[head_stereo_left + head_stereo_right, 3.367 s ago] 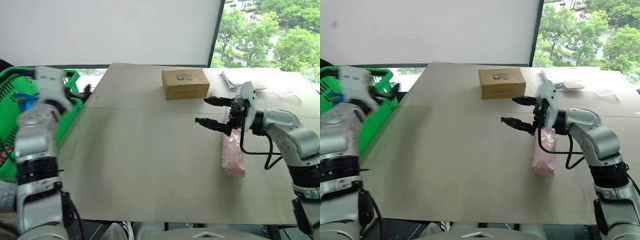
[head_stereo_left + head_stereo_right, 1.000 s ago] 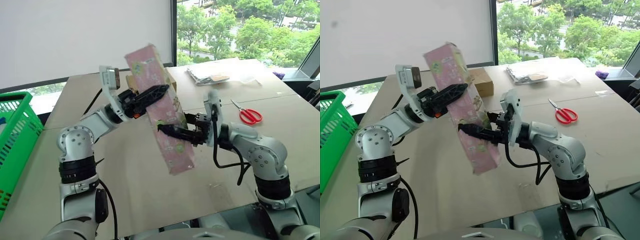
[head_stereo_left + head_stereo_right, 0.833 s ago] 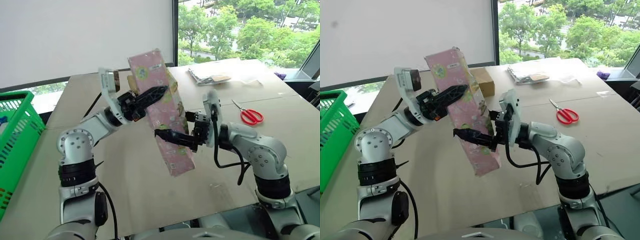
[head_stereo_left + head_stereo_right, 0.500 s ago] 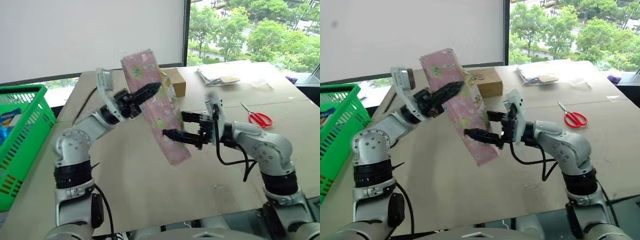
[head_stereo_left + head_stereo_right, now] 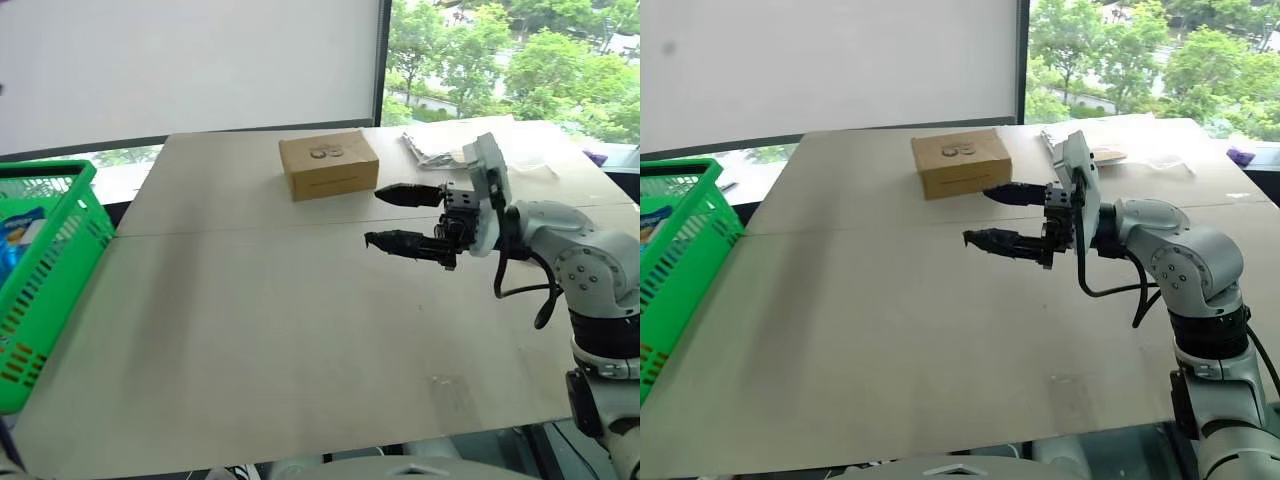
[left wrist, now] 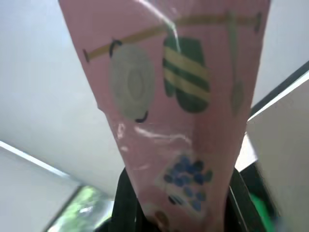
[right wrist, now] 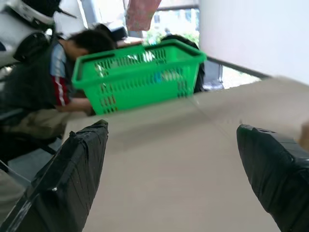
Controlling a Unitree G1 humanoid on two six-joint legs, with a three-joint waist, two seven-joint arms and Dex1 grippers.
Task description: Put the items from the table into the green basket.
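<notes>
Right gripper [image 5: 398, 215] is hanging wide and empty over the surface [image 5: 260, 330], pointing toward the robot's left, just in front of a cardboard box [image 5: 328, 165]. A second ago both grippers were on the pink package mid-air; now the right one has let go and is sitting back on its own side, jaws spread.

Package [image 6: 178, 96] is now with the left gripper alone: in the left wrist view it is rising up between the two black fingers [image 6: 126, 203], clamped tight, filling most of that view. In the right wrist view a pink end [image 7: 141, 12] is dangling above the far side of the basket [image 7: 137, 77], so the package is looking close to over the basket, though whether it is directly above the opening I cannot tell. A seated person [image 7: 53, 82] is behind the basket there.

Basket [image 5: 45, 290] is sitting at the surface's left edge, with a blue-labelled item [image 5: 20, 235] already inside. Camera has swung since the handover, so the basket's shift in view is no real move.

Meaning: handover is done, the package is on the carry-and-drop step, not yet released. Some clear bags [image 5: 440, 150] are lying at the far right of the surface behind the right arm.
</notes>
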